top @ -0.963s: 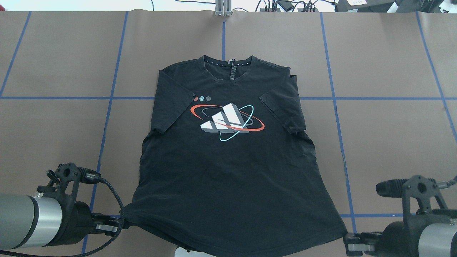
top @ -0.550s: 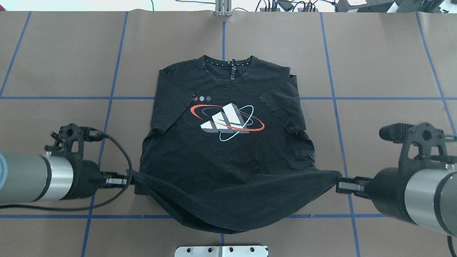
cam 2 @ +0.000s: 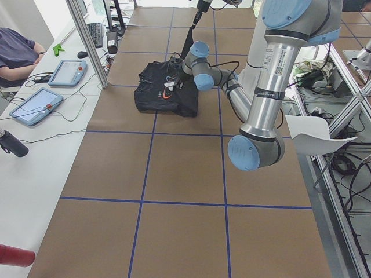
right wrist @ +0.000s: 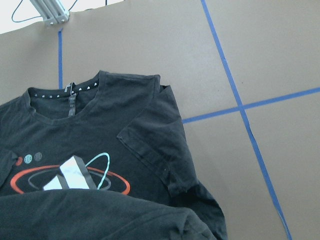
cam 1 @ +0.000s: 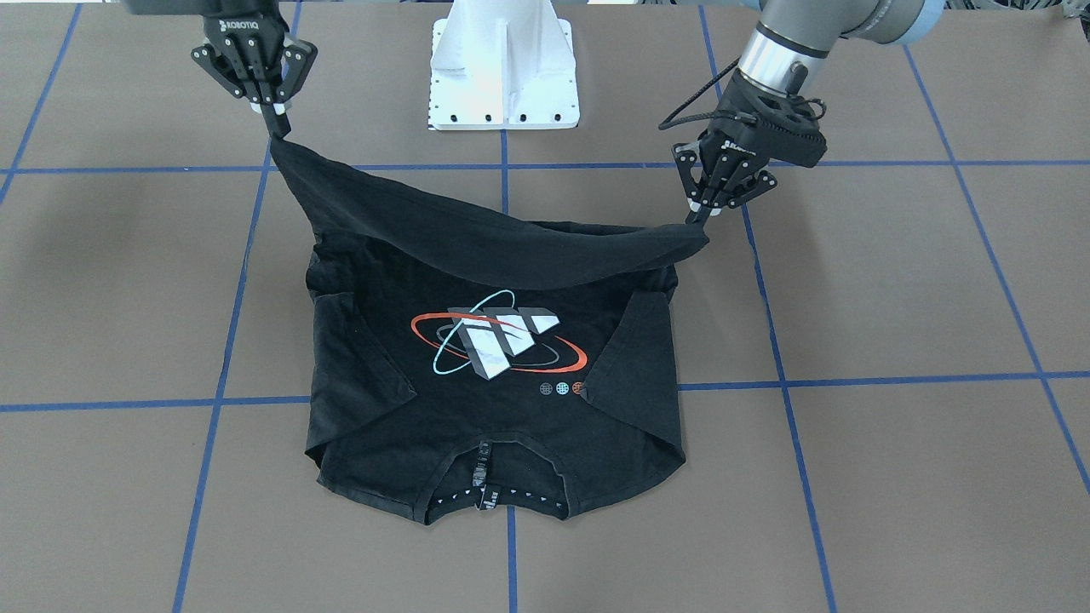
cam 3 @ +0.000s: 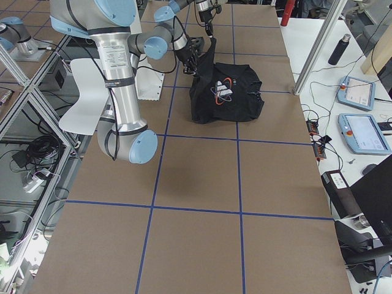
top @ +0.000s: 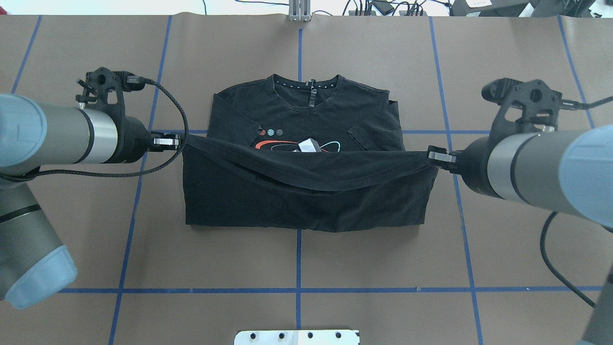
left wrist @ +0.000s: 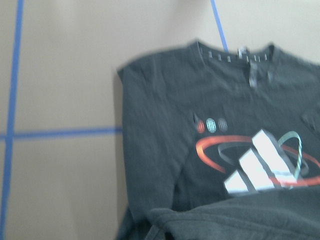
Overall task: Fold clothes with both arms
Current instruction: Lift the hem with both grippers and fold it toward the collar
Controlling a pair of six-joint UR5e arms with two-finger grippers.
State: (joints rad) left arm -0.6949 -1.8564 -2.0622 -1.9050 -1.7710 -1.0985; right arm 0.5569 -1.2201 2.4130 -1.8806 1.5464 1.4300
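T-shirt (top: 306, 206): black, middle of table (top: 306, 268), collar (top: 306, 84) toward far edge. Grip: left fingers (top: 165, 142) and right fingers (top: 438, 155) each clamped on a hem (top: 306, 179) corner, lifted above print (top: 287, 143). Handling advice: carry hem taut, level; land it square on collar.

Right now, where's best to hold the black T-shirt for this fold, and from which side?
Take the T-shirt by its two bottom hem corners, each from its outer side, as the left gripper and right gripper grip them: the hem spans between them above the flat chest.
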